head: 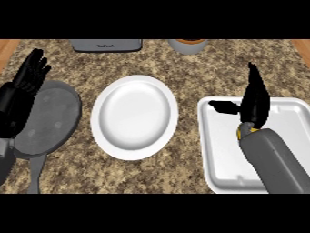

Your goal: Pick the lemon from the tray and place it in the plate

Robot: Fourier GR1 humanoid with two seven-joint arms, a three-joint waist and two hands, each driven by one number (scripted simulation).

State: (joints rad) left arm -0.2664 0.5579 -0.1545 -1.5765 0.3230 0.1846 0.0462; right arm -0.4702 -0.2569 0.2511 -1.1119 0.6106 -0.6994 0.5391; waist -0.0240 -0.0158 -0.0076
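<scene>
Two forearms rise from the lower edge of the head view, and the nearer work belongs to the right one, which lies across the white tray at about four o'clock on the desk. The right hand stands over the tray's far half, fingers straight and pointing toward twelve o'clock, thumb stuck out toward nine. It is spread wide and has hold of nothing that I can see.

A scrap of yellow shows at the wrist, just where grey forearm meets black hand. It may be the lemon, lying on the tray floor under the arm and mostly hidden; I cannot tell for certain.

If so, it should handle as a light, stiff, roundish fruit with a waxy skin that can slip and roll on the smooth tray. My judgement is to take it across its middle, thumb on one side and fingers on the other, curling well round, not pinching at the tapered ends.

At the desk's centre the white plate lies bare, just beside the tray's nine o'clock edge, a short carry away.

At nine o'clock a grey pan lies with its handle pointing to six. The left hand rests above it, fingers straight and relaxed, holding nothing.

Farthest, at twelve o'clock, stand a grey toaster and a cup.
</scene>
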